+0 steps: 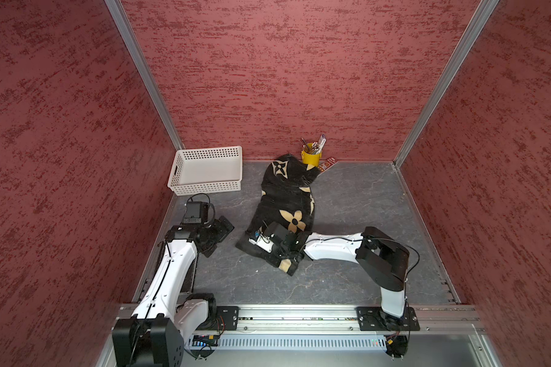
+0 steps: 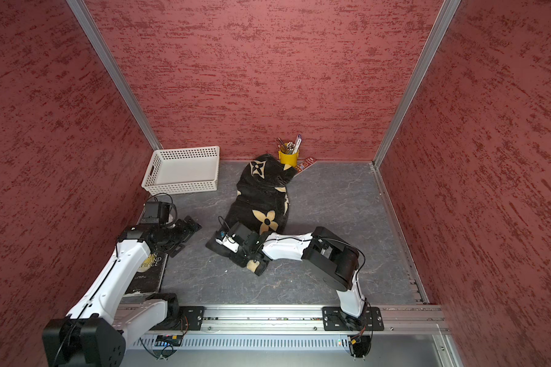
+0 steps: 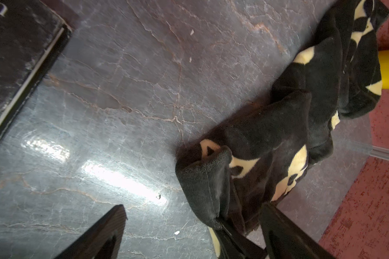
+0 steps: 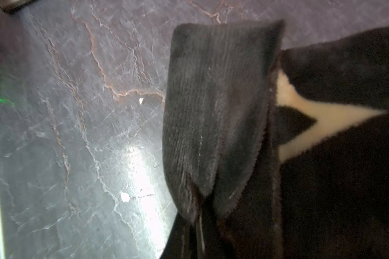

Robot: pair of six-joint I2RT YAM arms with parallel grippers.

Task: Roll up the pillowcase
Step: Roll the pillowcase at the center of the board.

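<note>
Right fingers (image 3: 225, 232) pinched shut on the plush pillowcase (image 1: 285, 197) corner.
My left fingers (image 1: 218, 237) gape empty beside it. Crumpled black-and-cream cloth lies mid-worktop (image 1: 347, 206); my right wrist view shows ribbed nap, a top view the book (image 2: 150, 270) lettering.

Black pillowcase (image 1: 283, 197) with cream flowers, white basket (image 1: 209, 188), yellow cup (image 1: 310, 159)

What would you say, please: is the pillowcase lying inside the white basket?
No, the pillowcase lies crumpled on the table, apart from the white basket.
</note>
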